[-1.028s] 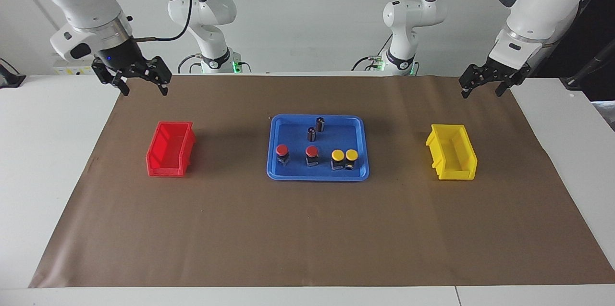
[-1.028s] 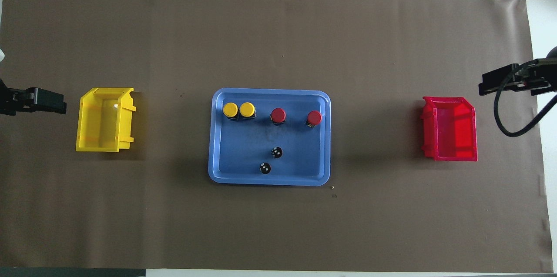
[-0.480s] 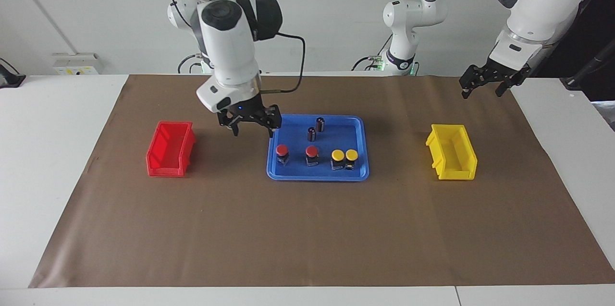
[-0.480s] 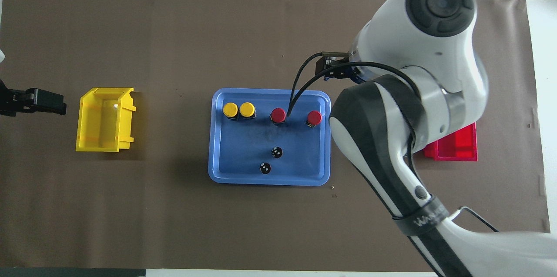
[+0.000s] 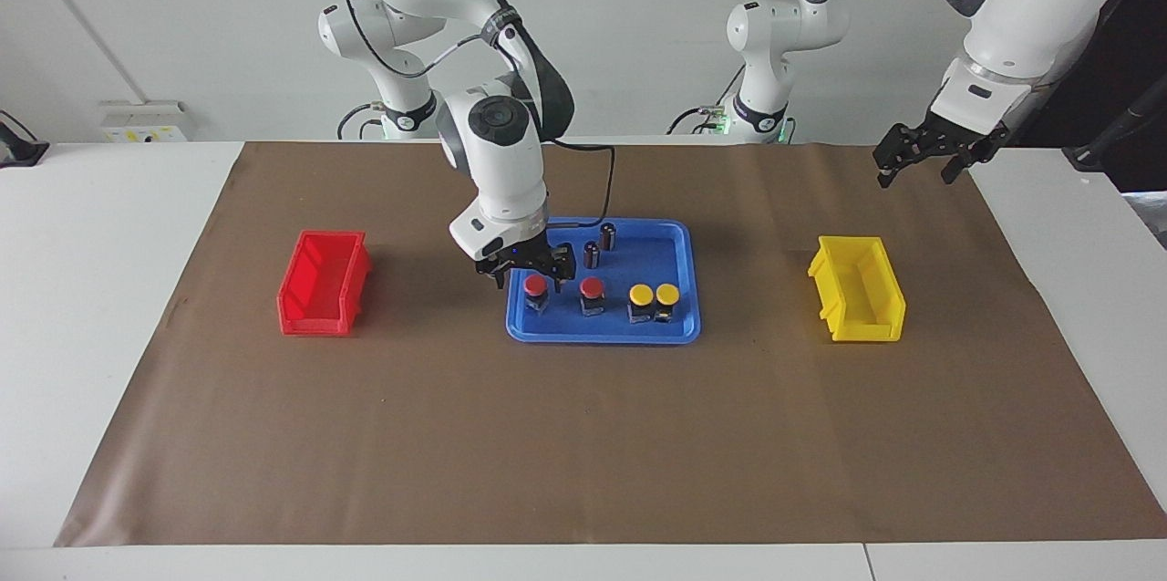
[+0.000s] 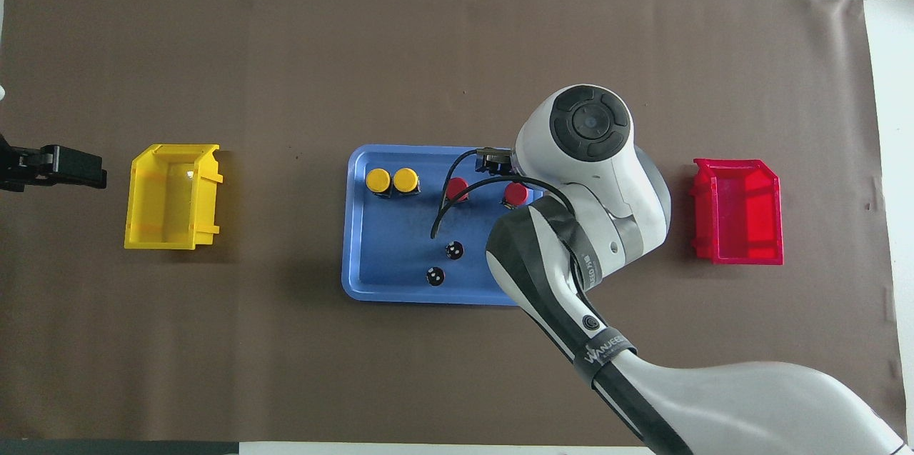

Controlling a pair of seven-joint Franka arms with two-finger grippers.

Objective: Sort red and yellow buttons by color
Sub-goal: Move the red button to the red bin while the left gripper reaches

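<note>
Taking the facing view from its left edge across: the red bin (image 5: 324, 283) sits empty toward the right arm's end of the bench (image 5: 583, 435). Next comes the right gripper (image 5: 532, 267), jaws spread wide and holding nothing, hanging just above the outer red button (image 5: 535, 286) in the blue tray (image 5: 602, 333). Along the tray's row stand the second red button (image 5: 593, 289) and the two yellow buttons (image 5: 654, 295), which touch each other; two dark cylinders (image 5: 599, 244) stand nearer the robots. Then the empty yellow bin (image 5: 857, 287), and last the left gripper (image 5: 923, 152), waiting open and empty above the bench's edge.

All four buttons sit unsorted in the tray. The likely trouble is the descent: if the open fingers come down off centre they could strike the red cap and tip the button; the nearer cylinder stands well clear of the gripper. A shallow grip on the flat cap could also slip on the way to the red bin.

The overhead view hides the right gripper under its own wrist and partly covers the outer red button (image 6: 515, 193); only the facing view shows the gap between fingers and cap. The overhead view shows the insides of both bins more fully.
</note>
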